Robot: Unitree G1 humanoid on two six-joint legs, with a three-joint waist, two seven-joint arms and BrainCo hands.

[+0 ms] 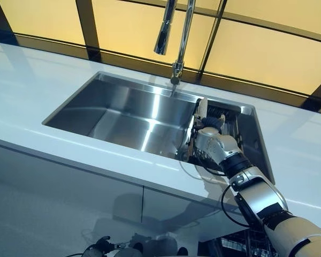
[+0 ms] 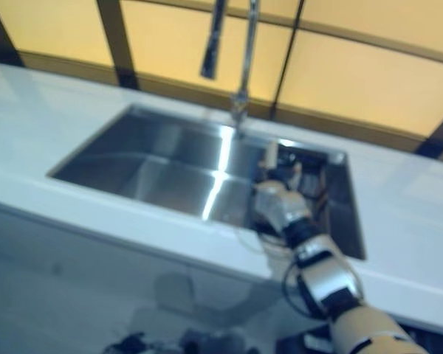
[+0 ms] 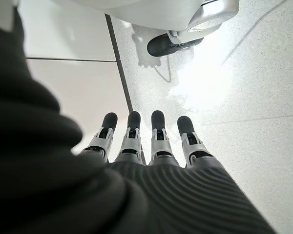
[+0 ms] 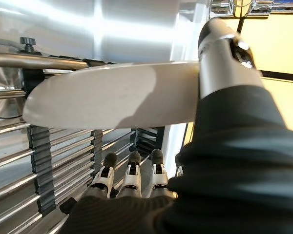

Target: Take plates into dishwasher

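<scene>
A white plate (image 4: 112, 95) stands between the open thumb (image 4: 223, 58) and the fingers (image 4: 132, 170) of my right hand (image 1: 214, 144). The hand is inside the right end of the steel sink (image 1: 123, 115), over a dark rack with metal bars (image 4: 19, 141). In the left eye view the plate (image 1: 202, 108) stands on edge just above the hand, at the rack's left side. My left hand (image 3: 136, 141) shows at the bottom of both eye views and in its own wrist view, fingers straight, hanging over the pale floor and holding nothing.
A tall faucet (image 1: 179, 37) rises behind the sink's middle. The white countertop (image 1: 32, 91) runs around the sink, with yellow window panes behind it. The sink's left basin holds nothing that I can see.
</scene>
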